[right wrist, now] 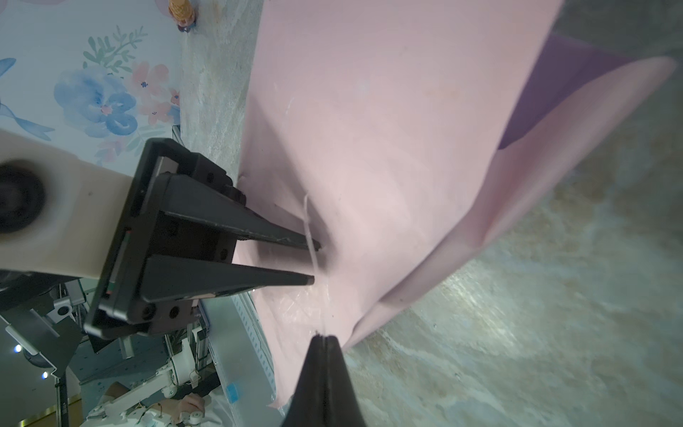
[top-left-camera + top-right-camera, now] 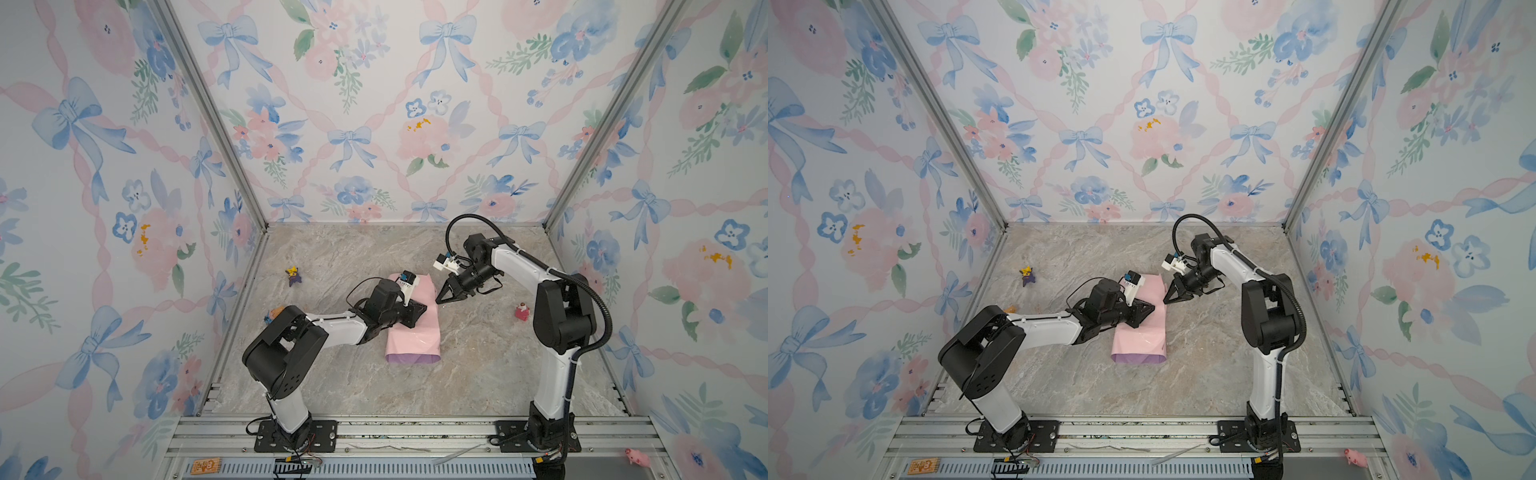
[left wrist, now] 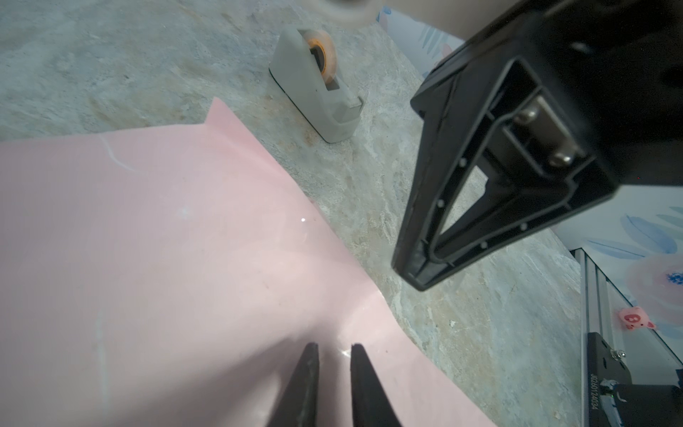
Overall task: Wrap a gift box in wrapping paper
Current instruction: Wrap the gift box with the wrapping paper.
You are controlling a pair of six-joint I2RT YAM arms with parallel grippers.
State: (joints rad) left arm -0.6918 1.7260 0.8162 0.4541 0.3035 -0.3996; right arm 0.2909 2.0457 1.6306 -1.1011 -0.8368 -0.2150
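The wrapping paper lies folded into a long bundle, pale pink outside, lilac inside at its near open end. The gift box is hidden under it. My left gripper rests tips-down on top of the pink paper, jaws a narrow gap apart with nothing between them. My right gripper hovers at the bundle's right edge, shut. A thin strip of clear tape runs from its tips across the paper to the left gripper.
A grey tape dispenser stands on the marble table to the right of the paper. Small toys sit around: a purple-yellow figure, an orange one, a red one and a pink pig on the front rail.
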